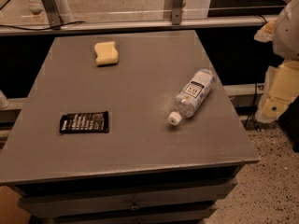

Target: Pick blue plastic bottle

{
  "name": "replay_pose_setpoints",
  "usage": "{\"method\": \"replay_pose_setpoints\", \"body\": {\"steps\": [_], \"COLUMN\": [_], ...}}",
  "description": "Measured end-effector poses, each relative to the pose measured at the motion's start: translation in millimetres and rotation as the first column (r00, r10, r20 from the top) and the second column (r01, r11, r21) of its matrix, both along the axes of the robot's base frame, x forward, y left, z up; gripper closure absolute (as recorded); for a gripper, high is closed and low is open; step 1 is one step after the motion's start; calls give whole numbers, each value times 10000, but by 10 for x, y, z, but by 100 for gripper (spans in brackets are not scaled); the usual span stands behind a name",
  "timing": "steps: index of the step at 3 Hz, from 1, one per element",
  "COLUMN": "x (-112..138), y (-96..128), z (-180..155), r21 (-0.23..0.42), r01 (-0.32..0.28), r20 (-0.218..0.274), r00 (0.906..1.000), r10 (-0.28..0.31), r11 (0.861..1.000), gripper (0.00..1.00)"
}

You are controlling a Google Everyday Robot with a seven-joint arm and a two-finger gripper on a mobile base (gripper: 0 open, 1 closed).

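Observation:
The blue plastic bottle point(192, 97) lies on its side on the right part of the grey table point(140, 139). It is clear and faintly bluish, with a white label with dark print. Its white cap points toward the front left. My gripper point(276, 94) shows as cream-coloured parts at the right edge of the view, beyond the table's right side and to the right of the bottle. It holds nothing that I can see and is apart from the bottle.
A yellow sponge point(106, 53) lies at the back left of the table. A black packet point(84, 122) with white print lies flat at the front left. Drawers sit under the tabletop. A metal rail point(140, 24) runs behind the table.

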State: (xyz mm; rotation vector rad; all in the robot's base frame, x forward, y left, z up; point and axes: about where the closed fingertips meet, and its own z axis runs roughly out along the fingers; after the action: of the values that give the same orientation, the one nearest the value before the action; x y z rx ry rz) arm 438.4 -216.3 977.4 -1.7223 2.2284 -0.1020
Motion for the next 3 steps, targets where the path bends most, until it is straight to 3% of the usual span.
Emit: {"method": "replay_pose_setpoints", "body": {"steps": [1,2,3], "x": [43,202,413], "y": [22,227,486], "z": [19,-111,-349], "r21": [94,-66,27], "r01": [-38,-1020,-2534], "r20": [50,192,274], "r00": [10000,9946,9670], "r10": [38,1021,2532], "r11": [9999,9948,9674], "gripper": [0,0,0]}}
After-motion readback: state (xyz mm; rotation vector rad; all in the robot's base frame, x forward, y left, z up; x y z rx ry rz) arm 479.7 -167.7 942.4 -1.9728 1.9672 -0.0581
